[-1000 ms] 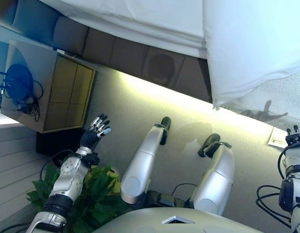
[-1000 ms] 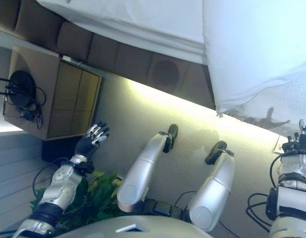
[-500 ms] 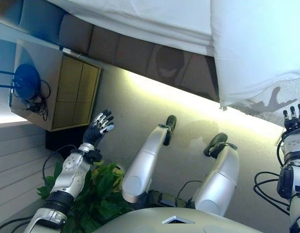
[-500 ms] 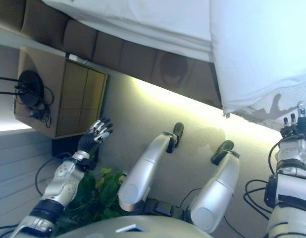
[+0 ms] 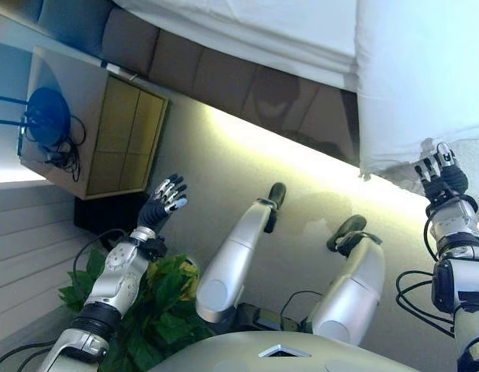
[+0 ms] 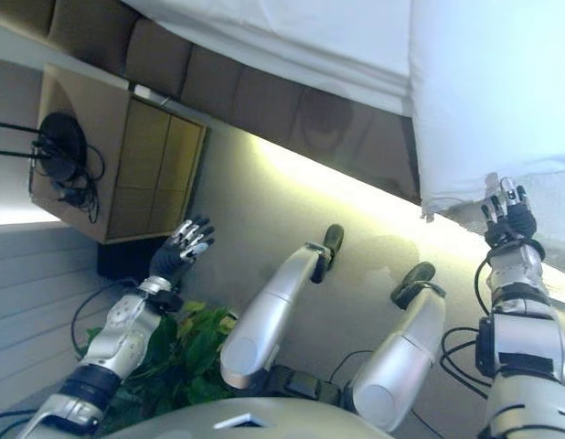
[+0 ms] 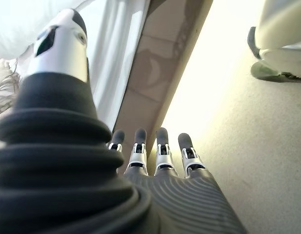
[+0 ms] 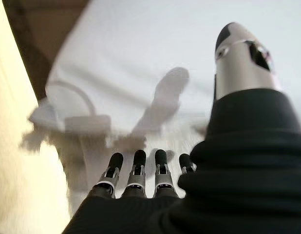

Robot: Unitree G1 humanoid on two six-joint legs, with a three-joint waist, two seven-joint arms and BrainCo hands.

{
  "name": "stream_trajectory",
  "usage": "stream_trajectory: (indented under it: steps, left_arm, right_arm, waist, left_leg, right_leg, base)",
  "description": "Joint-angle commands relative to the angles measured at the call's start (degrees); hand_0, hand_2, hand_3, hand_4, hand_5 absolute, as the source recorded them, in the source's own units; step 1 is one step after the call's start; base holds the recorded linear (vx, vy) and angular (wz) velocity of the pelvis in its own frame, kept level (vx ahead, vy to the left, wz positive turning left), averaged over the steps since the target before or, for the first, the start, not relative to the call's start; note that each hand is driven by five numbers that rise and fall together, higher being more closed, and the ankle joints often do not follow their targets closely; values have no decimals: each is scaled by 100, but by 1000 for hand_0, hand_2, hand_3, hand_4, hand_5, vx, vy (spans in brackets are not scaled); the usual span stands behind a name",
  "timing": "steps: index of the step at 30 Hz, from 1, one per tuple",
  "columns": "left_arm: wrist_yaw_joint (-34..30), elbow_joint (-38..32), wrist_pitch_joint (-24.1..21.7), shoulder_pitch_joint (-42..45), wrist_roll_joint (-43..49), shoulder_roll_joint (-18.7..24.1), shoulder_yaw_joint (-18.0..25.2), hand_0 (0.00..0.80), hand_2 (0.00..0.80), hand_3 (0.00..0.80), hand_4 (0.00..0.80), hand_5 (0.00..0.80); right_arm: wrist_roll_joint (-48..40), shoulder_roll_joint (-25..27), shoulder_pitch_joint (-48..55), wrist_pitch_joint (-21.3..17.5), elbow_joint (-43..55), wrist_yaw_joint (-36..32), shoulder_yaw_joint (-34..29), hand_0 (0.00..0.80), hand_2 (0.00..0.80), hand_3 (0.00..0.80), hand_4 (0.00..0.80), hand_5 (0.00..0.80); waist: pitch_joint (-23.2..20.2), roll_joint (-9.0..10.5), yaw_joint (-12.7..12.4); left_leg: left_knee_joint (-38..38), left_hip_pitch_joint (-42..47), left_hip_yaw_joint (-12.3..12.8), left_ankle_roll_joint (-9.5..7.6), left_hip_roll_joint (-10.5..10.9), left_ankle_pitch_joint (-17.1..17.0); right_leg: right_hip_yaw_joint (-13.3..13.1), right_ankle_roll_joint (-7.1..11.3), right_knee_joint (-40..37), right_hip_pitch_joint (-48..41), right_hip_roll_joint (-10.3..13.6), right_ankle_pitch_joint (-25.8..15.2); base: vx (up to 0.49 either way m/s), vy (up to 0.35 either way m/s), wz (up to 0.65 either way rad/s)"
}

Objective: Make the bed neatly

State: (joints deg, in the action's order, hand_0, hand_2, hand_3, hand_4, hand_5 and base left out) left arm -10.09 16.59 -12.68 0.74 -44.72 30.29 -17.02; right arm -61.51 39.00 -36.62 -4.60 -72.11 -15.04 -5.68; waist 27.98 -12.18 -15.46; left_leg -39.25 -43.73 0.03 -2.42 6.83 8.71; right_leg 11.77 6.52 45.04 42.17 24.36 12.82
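The bed runs across the top of the eye views, with a white sheet [image 5: 247, 31] over a brown padded base [image 5: 224, 81]. A white duvet [image 5: 425, 77] hangs over the bed's side at the right, its lower corner [image 5: 365, 167] loose. My right hand [image 5: 439, 183] is open, its fingers [image 8: 136, 178] straight, just below the duvet's lower edge [image 8: 141, 58] and not holding it. My left hand [image 5: 163, 205] is open and empty above the floor, apart from the bed; its wrist view shows its fingers [image 7: 158, 153] pointing at the bed's side [image 7: 155, 83].
A wooden nightstand [image 5: 115, 132] stands by the bed at the left, with a round dark object and cords [image 5: 46, 124] on it. A green plant [image 5: 158, 310] is under my left arm. A white shaggy fabric [image 5: 476, 167] lies under the duvet at the right.
My right hand has moved from the right edge over to the duvet's hanging edge. The camera has shifted a little. My left hand has barely moved.
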Motion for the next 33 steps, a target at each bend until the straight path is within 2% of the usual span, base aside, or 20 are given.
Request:
stream_trajectory:
  steps: [1, 4, 12, 13, 14, 21, 25, 30, 33]
  left_arm:
    - [-46, -172, -325, -51, -294, 41, -51, 0, 0, 0, 0, 0]
    - [-87, -181, -377, -20, -346, 53, -35, 0, 0, 0, 0, 0]
    - [-95, -206, -388, 9, -421, -11, -56, 0, 0, 0, 0, 0]
    - [-112, -196, -419, 36, -444, -23, -55, 0, 0, 0, 0, 0]
    - [-109, -203, -428, 49, -462, -28, -58, 0, 0, 0, 0, 0]
    - [-77, -316, -507, 171, -644, -56, 38, 0, 0, 0, 0, 0]
    - [-117, -364, -481, 225, -695, -90, 195, 0, 0, 0, 0, 0]
    - [-275, -372, -463, 288, -683, -121, 309, 0, 0, 0, 0, 0]
    - [-402, -351, -467, 294, -624, -173, 355, 0, 0, 0, 0, 0]
  right_arm:
    - [-307, 300, -289, 48, 220, -484, 189, 0, 0, 0, 0, 0]
    - [-396, 271, -353, 104, 283, -654, 187, 0, 0, 0, 0, 0]
    - [-529, 236, -666, 93, 391, -609, 202, 0, 0, 0, 0, 0]
    - [-552, 220, -668, 66, 410, -626, 184, 213, 213, 213, 213, 213]
    - [-542, 214, -664, 37, 428, -634, 178, 800, 800, 800, 800, 800]
    - [-765, 77, -562, 107, 607, -746, 68, 800, 800, 800, 800, 800]
    - [-604, -266, -394, 87, 837, -803, 143, 800, 800, 800, 800, 800]
    - [-36, -597, -315, 128, 1071, -700, 400, 800, 800, 800, 800, 800]
    - [709, -751, -366, 172, 1186, -553, 713, 800, 800, 800, 800, 800]
  waist:
    - [180, -557, -69]
    - [180, -577, -101]
    - [180, -655, -140]
    - [180, -654, -143]
    - [180, -657, -148]
    - [178, -627, -193]
    - [129, -546, -281]
    - [21, -471, -443]
    - [-37, -438, -529]
  left_leg:
    - [812, 262, 27, 194, -135, -470]
    - [883, 246, 22, 205, -122, -527]
    - [1051, 300, 19, 239, -105, -653]
    - [1090, 325, 9, 246, -102, -671]
    - [1131, 352, 5, 253, -101, -696]
    - [1386, 601, -104, 283, -80, -818]
    - [1528, 788, -207, 310, -80, -876]
    - [1639, 905, -320, 319, -72, -957]
    - [1710, 936, -373, 320, -57, -1031]
  right_leg:
    - [-163, 243, -249, -71, 195, -731]
    - [-150, 266, -282, -30, 203, -760]
    - [-110, 287, -346, -39, 236, -781]
    - [-103, 291, -374, -66, 232, -776]
    - [-87, 295, -401, -96, 234, -781]
    - [33, 308, -569, -399, 204, -780]
    - [201, 301, -711, -692, 231, -786]
    - [403, 301, -816, -937, 311, -816]
    - [475, 299, -856, -1017, 324, -828]
  base:
    - [-9, 28, 3]
    - [-4, 8, 1]
    - [-11, 40, 4]
    - [5, 46, 1]
    - [2, 48, 1]
    - [3, 54, 3]
    - [5, 35, 12]
    - [11, 25, 16]
    - [3, 23, 14]
